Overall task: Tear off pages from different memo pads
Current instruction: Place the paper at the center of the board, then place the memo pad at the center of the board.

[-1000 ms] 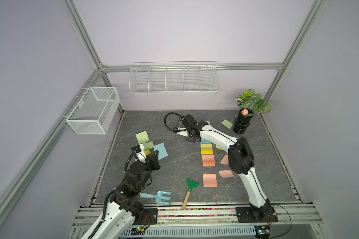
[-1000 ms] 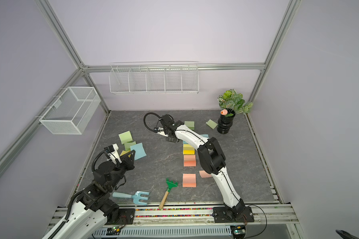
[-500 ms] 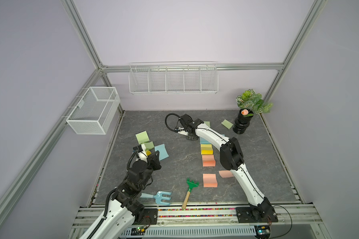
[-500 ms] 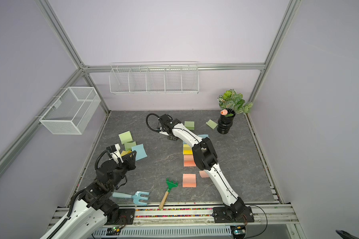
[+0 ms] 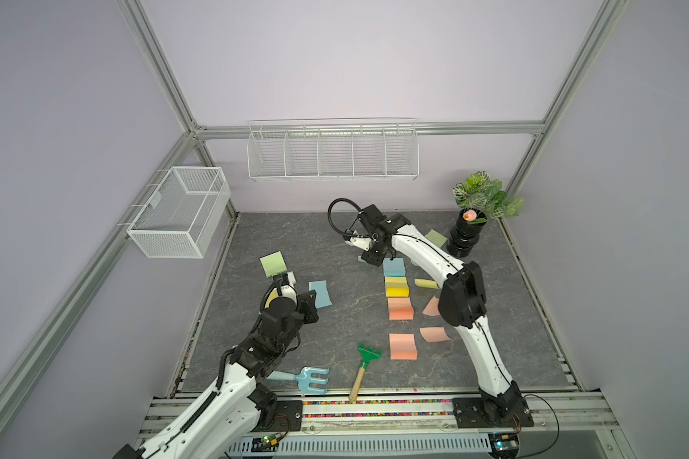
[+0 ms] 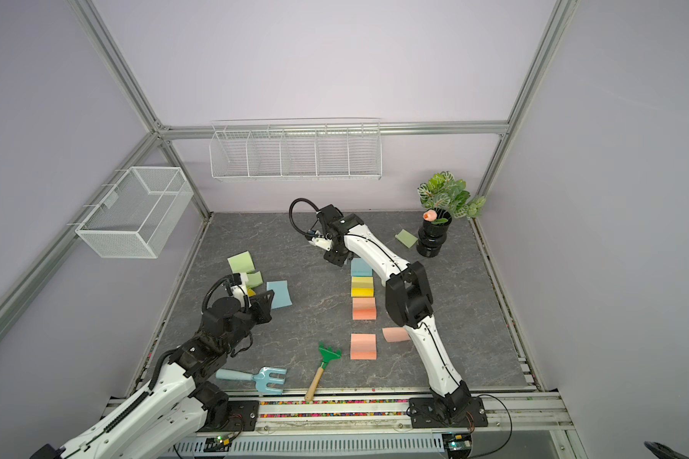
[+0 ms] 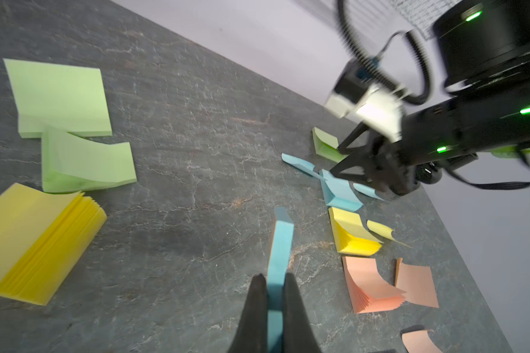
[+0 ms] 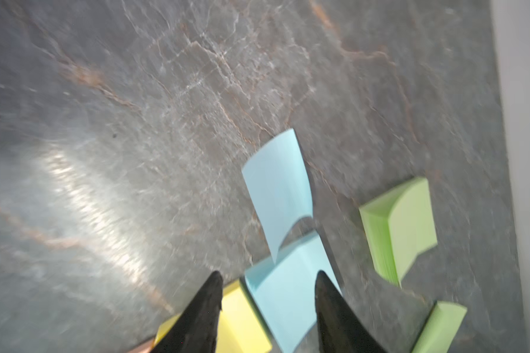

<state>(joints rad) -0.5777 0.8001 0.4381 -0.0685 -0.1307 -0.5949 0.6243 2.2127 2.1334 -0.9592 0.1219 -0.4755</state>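
The left claw (image 6: 270, 299) grips a curled blue page (image 6: 281, 294).

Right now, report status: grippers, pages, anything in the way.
Left gripper shut on blue page. Right gripper open at blue memo pad, curled blue page loose beside it. Green rake and blue fork lie apart from both.

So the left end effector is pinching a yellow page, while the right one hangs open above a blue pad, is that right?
Not quite. The page pinched in the left end effector is blue, not yellow, as the left wrist view shows. The rest holds: the right end effector hangs open above a blue pad.
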